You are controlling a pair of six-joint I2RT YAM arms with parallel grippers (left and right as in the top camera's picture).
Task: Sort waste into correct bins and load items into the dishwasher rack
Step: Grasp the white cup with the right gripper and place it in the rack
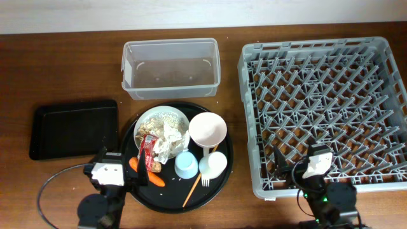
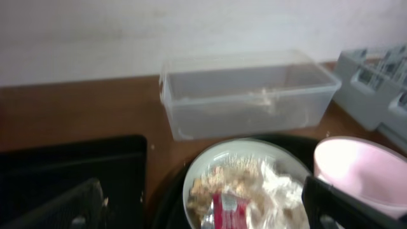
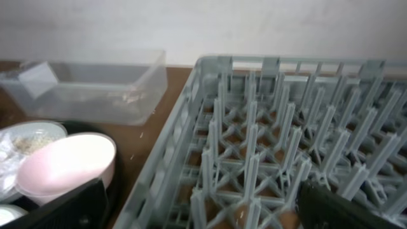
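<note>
A white plate (image 1: 152, 121) on the round black tray (image 1: 219, 184) holds rice, a crumpled tissue (image 1: 168, 141) and a red wrapper (image 1: 148, 152). A carrot (image 1: 147, 175), pink bowl (image 1: 208, 129), blue cup (image 1: 186, 165), white cup (image 1: 215, 163), fork (image 1: 205, 180) and chopstick (image 1: 190, 189) lie beside it. My left gripper (image 1: 119, 166) is open and empty at the tray's front left, facing the plate (image 2: 210, 165) and wrapper (image 2: 226, 210). My right gripper (image 1: 299, 162) is open and empty over the front edge of the grey rack (image 1: 324, 108).
The clear tub (image 1: 170, 69) stands behind the round tray and shows in the left wrist view (image 2: 248, 95) and the right wrist view (image 3: 95, 86). The shallow black tray (image 1: 73, 129) lies at the left. The pink bowl (image 3: 67, 165) sits left of the rack (image 3: 267, 127).
</note>
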